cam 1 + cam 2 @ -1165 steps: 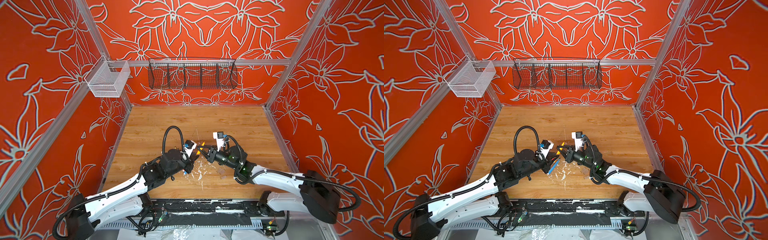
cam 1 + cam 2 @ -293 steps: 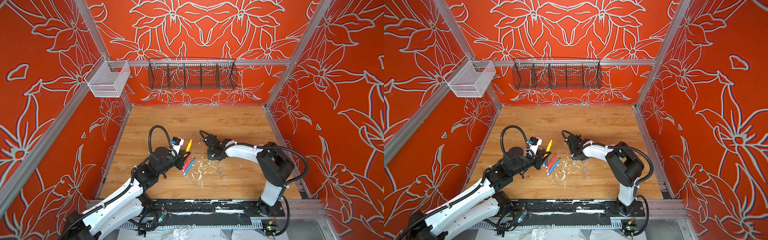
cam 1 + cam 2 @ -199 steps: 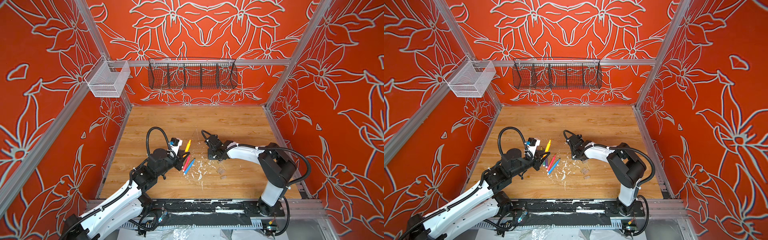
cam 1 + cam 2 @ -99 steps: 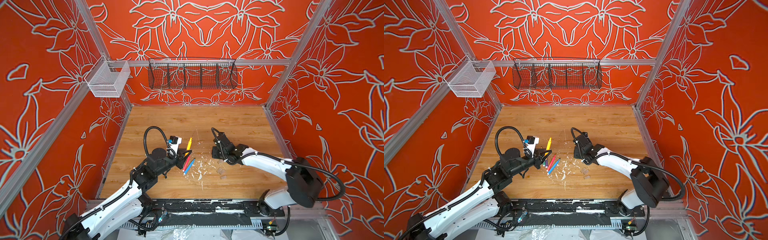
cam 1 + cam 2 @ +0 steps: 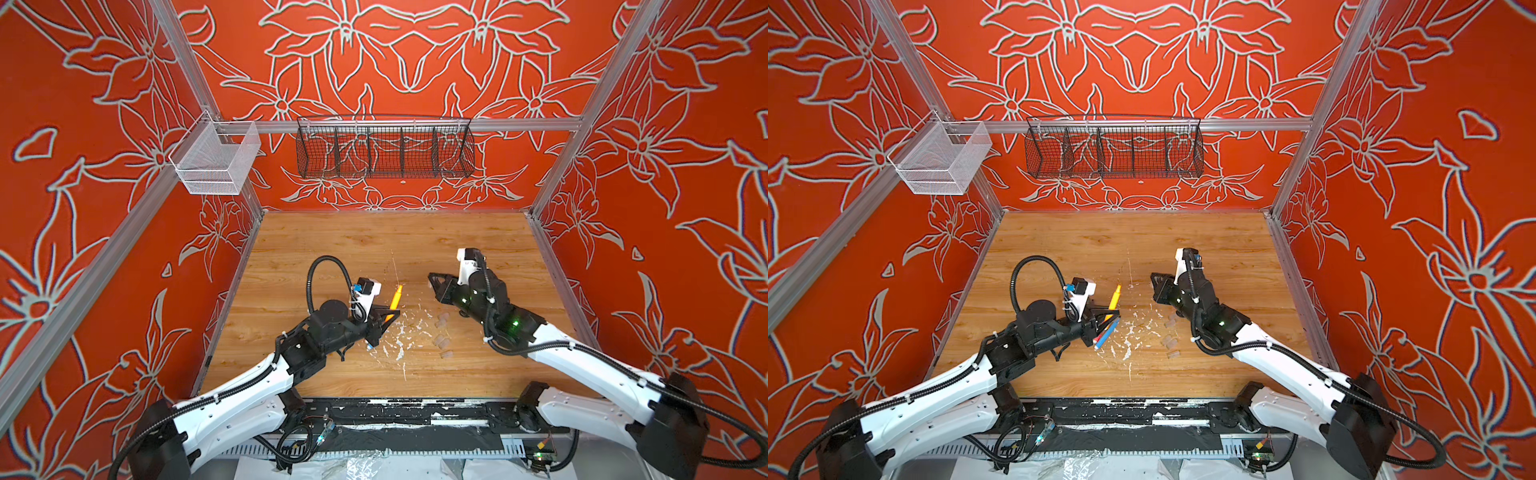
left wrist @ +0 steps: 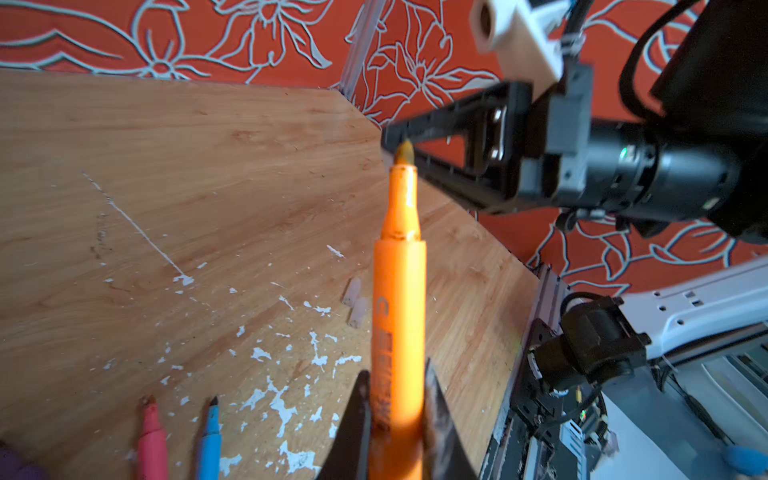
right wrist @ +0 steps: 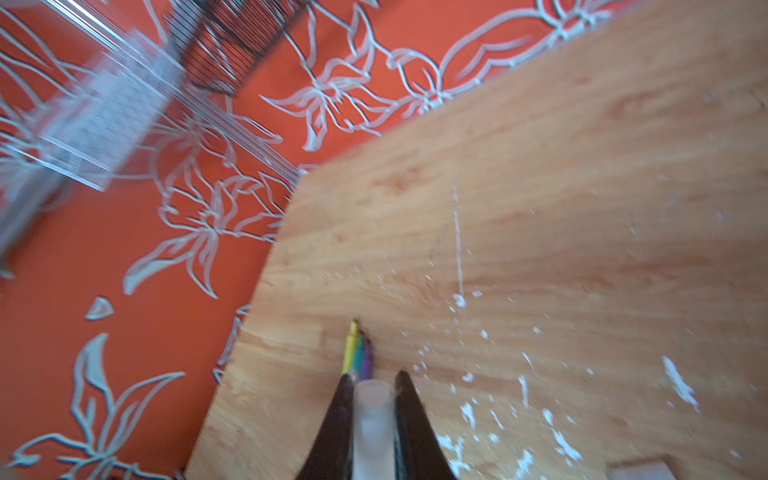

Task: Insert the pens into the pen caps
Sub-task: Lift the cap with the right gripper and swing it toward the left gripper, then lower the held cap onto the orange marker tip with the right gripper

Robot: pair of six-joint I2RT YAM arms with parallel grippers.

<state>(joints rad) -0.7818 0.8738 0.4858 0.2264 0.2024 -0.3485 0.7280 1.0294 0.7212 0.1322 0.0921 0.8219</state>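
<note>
Jaws of the left gripper (image 5: 388,322) clamp the orange pen (image 5: 395,296) low on its barrel, tip aimed 1 o'clock in a top view. At 3 o'clock the right gripper (image 7: 373,380) pinches 1 clear pen cap (image 7: 372,415). Both look light, stiff and slick, so I'd grip mid-barrel.

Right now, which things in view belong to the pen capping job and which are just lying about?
Part of the job: orange pen in the left gripper; clear cap in the right gripper; pink pen, blue pen, yellow pen, green pen, purple pen and loose caps on the table.
Just there: black wire basket, white mesh basket, white paint flecks.
</note>
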